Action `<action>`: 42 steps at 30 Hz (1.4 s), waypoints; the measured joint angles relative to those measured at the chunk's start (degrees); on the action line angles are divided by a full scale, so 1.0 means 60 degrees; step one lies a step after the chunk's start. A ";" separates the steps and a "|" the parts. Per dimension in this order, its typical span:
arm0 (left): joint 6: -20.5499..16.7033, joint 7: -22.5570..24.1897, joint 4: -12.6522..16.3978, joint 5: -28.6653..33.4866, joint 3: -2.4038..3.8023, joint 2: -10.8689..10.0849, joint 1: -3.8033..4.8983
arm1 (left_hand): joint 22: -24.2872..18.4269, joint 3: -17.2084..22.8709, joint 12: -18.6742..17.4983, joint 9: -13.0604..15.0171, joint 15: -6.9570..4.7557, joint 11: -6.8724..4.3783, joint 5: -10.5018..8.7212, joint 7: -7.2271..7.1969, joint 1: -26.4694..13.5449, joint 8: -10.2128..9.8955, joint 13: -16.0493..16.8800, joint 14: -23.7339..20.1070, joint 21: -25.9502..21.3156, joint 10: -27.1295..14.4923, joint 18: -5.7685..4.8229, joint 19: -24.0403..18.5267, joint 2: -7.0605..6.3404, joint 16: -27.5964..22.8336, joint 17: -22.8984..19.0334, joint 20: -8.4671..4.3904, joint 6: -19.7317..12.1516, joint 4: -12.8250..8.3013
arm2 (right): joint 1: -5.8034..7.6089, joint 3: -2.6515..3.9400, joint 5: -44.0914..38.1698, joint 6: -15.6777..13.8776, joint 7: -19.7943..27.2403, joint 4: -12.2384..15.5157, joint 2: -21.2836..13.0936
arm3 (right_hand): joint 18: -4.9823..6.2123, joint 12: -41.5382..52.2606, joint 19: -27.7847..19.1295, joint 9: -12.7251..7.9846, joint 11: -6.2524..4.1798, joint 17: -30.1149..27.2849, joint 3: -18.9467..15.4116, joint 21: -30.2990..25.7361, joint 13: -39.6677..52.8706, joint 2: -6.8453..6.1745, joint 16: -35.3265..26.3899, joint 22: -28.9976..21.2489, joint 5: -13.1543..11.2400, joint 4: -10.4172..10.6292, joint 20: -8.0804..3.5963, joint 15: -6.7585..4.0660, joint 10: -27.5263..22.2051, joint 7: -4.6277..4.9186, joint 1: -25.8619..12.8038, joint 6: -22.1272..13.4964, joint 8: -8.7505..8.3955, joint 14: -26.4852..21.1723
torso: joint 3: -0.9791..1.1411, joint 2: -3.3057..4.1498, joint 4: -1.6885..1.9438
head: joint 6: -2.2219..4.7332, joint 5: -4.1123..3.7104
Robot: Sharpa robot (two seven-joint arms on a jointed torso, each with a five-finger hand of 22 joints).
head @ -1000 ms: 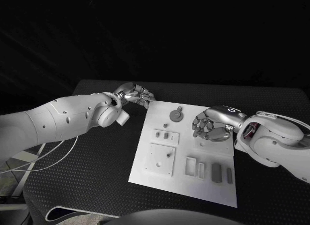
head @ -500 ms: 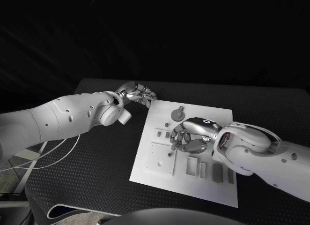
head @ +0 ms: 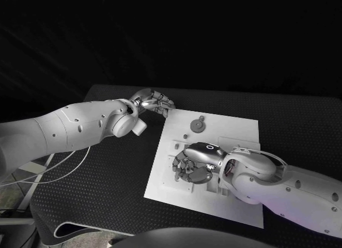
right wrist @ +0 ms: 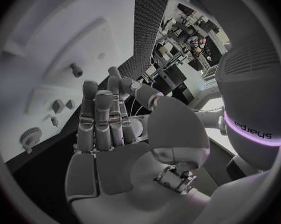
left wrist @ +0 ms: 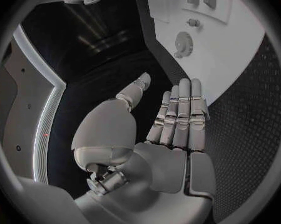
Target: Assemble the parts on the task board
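Note:
The white task board point(head: 232, 129) lies in the middle of the black table. A round gear part point(head: 195, 125) sits near its far edge, with a small peg point(head: 187, 137) just in front of it. My right hand point(head: 194, 164) hovers over the left middle of the board, fingers curled and mostly closed; it hides the parts under it. In the right wrist view the right hand point(right wrist: 109, 129) faces the board point(right wrist: 28, 45) and the gear point(right wrist: 31, 136). My left hand point(head: 151, 99) stays at the board's far left corner, empty. The left hand point(left wrist: 178, 119) shows flat, with the gear point(left wrist: 183, 43) beyond it.
The black table point(head: 104, 170) has free room left of the board and behind it. My right forearm point(head: 282, 181) lies across the board's near right part. Two small block parts point(left wrist: 202, 0) stand in a raised plate on the board.
My right hand has swept from the board's right middle to its left middle, nearer the front edge. The left hand has barely moved.

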 measured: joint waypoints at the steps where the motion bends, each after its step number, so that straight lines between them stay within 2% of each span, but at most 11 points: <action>1: 0.0000 0.0000 0.0000 0.0000 0.0000 0.0001 0.0000 | 0.0000 0.0000 0.0000 0.0000 0.0000 0.0000 0.0000 0.0000 0.0000 0.0000 0.0000 0.0000 0.0000 0.0000 -0.0001 0.0000 0.0000 0.0000 0.0000 0.0000 0.0000 0.0000 | -0.0019 0.0000 -0.0054 -0.0003 0.0016 -0.0020 0.0028 | -0.0001 0.0000 0.0000 0.0000 0.0000 0.0000 -0.0001 0.0000 0.0001 0.0000 0.0000 0.0000 0.0000 -0.0001 0.0000 0.0000 0.0000 0.0000 0.0000 0.0000 0.0000 0.0000 | -0.0001 0.0001 0.0000 | -0.0003 0.0005; 22: 0.0012 0.0000 -0.0008 0.0000 -0.0001 0.0042 0.0000 | -0.0007 0.0000 0.0000 0.0000 0.0000 -0.0001 0.0000 0.0000 0.0000 0.0000 -0.0007 0.0000 0.0000 0.0001 -0.0003 0.0000 0.0000 0.0000 0.0018 0.0000 0.0000 0.0000 | -0.0301 -0.0133 -0.1512 -0.0354 0.0013 -0.0475 0.0486 | 0.0004 0.0004 0.0051 0.0000 0.0000 0.0001 0.0000 0.0040 0.0063 -0.0002 0.0038 0.0000 -0.0002 -0.0053 -0.0021 -0.0031 0.0000 0.0000 0.0003 0.0000 0.0000 0.0031 | 0.0002 0.0000 -0.0011 | -0.0057 0.0084; 42: 0.0027 0.0000 -0.0017 0.0000 -0.0001 0.0044 0.0000 | -0.0007 0.0000 0.0000 0.0000 0.0000 -0.0001 0.0000 0.0000 0.0000 0.0000 -0.0006 0.0000 0.0000 0.0001 -0.0005 0.0000 0.0000 -0.0035 0.0036 0.0000 0.0000 0.0000 | -0.0306 -0.0164 -0.1815 -0.0342 -0.0032 -0.0592 0.0420 | 0.0022 0.0017 0.0052 0.0000 0.0000 0.0001 -0.0025 0.0039 0.0085 -0.0004 0.0073 0.0000 -0.0011 -0.0077 -0.0019 -0.0033 0.0000 0.0000 0.0003 0.0000 0.0000 0.0032 | 0.0007 -0.0004 -0.0017 | -0.0088 0.0152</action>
